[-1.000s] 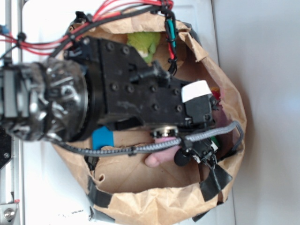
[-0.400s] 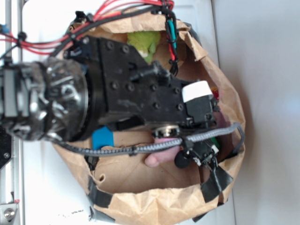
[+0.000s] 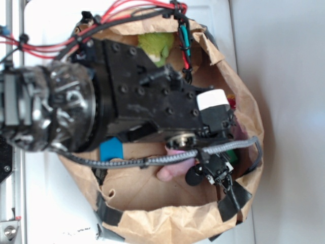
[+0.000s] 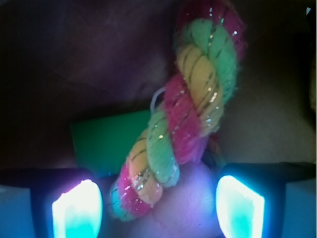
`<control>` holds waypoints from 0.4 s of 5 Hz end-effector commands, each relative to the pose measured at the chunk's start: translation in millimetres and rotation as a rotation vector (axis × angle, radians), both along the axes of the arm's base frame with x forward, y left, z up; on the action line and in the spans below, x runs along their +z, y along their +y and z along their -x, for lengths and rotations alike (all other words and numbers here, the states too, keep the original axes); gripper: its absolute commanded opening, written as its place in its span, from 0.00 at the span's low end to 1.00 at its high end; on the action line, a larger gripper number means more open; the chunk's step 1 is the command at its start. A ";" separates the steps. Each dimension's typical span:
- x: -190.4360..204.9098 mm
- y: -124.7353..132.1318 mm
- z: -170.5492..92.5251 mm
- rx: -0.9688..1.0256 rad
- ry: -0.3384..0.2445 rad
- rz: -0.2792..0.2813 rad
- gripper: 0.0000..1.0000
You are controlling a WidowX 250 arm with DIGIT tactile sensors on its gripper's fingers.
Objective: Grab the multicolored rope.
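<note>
White tabletop (image 3: 284, 101), a brown paper bag (image 3: 167, 223) standing open, and the arm is deep inside it. The jaws (image 4: 158, 203) are apart, pads glowing on either side. Nearest, the rope's (image 4: 183, 119) lower end sits between them, just inside the left pad; its long axis slants up and to the right. Behind: a green card (image 4: 106, 139) (dim), then bag wall. Little room either side.

end effector (image 4: 158, 206) lowered, fingers (image 4: 78, 208) spread apart
</note>
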State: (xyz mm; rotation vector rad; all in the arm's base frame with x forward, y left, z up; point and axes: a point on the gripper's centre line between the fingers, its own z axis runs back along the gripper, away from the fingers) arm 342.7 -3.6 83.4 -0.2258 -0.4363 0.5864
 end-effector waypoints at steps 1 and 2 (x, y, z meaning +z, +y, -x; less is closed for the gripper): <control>27.9 6.9 -8.4 0.001 -0.079 -0.007 1.00; 17.1 12.7 -15.5 0.089 -0.120 0.004 1.00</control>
